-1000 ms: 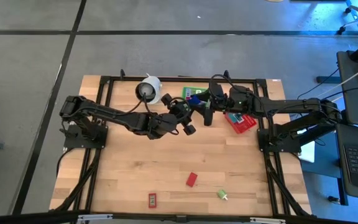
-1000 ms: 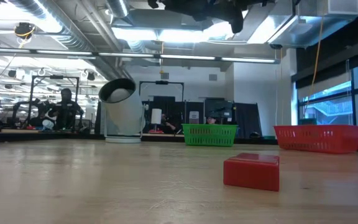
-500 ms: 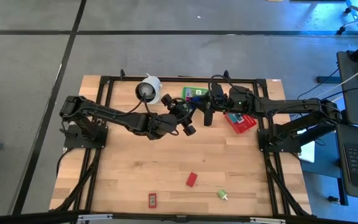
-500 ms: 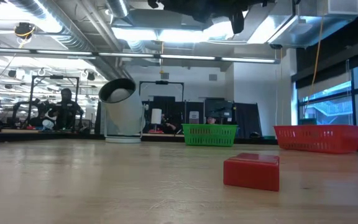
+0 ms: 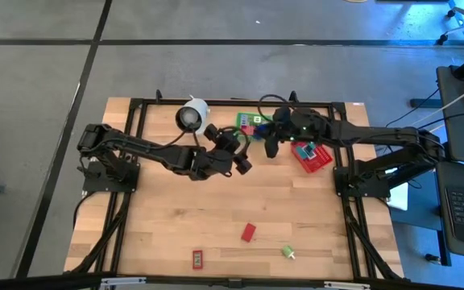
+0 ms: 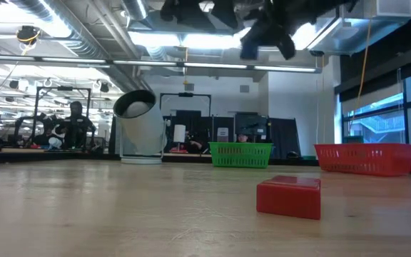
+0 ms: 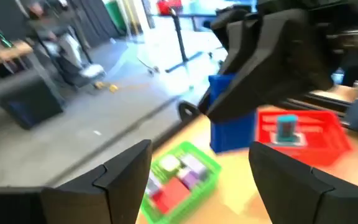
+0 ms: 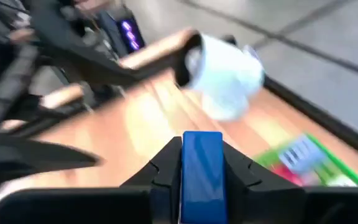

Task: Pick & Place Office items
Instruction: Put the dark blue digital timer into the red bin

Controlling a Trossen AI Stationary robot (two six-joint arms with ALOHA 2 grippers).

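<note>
Over the table's far middle, my right gripper (image 8: 202, 155) is shut on a blue block (image 7: 232, 127), high above the wood between the green basket (image 5: 252, 122) and the red basket (image 5: 312, 155). My left gripper (image 7: 201, 174) stands open a little to its left (image 5: 245, 145), facing the block with nothing between its fingers. Both baskets hold small pieces. Near the front edge a red block (image 5: 249, 232), a red packet (image 5: 197, 258) and a green piece (image 5: 288, 252) lie flat on the wood. My right gripper pinches the blue block's two broad faces (image 8: 202, 171) between its two fingers. The fingers come slanting down from the table's right. The block sticks out past the fingertips (image 7: 229, 140) and is lifted clear of the table and both baskets.
A white roll (image 5: 192, 115) with a dark hole stands at the far left of the baskets. A black frame runs along the table's edges (image 5: 139, 121). The wood between the arms and the front pieces is bare. In the low view the red block (image 6: 289, 196) lies nearest.
The two grippers, close together a second ago, have parted. My left gripper has barely moved. My right gripper keeps the blue block, and its wrist has shifted a little toward the far edge and turned.
</note>
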